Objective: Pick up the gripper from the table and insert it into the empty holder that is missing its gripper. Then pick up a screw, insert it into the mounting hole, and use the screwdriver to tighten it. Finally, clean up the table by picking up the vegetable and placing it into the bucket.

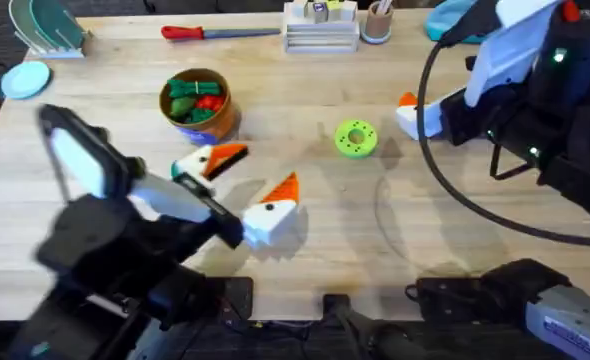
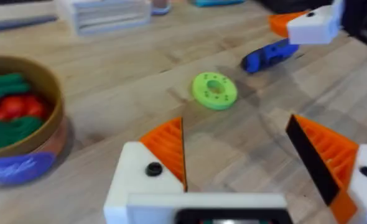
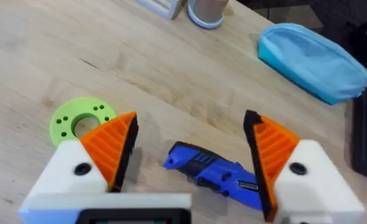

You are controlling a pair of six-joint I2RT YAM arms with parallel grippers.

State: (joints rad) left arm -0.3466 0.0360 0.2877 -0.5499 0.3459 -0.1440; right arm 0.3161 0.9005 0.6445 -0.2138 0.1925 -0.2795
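Overhead, the bucket (image 1: 197, 104) is seen on the tabletop (image 1: 325, 220), filled with green and red toy vegetables (image 1: 195, 100). The screwdriver (image 3: 218, 174) lies between the right pincer's (image 3: 190, 152) wide-spread fingers; the left pincer (image 2: 246, 155) is spread wide too

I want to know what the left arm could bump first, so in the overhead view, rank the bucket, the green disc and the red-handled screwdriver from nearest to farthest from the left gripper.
From the left gripper:
1. Bucket, just beyond it toward the table's far side.
2. Green disc, off to its right.
3. Red-handled screwdriver, along the far edge.

The first two are fairly close to each other in distance.
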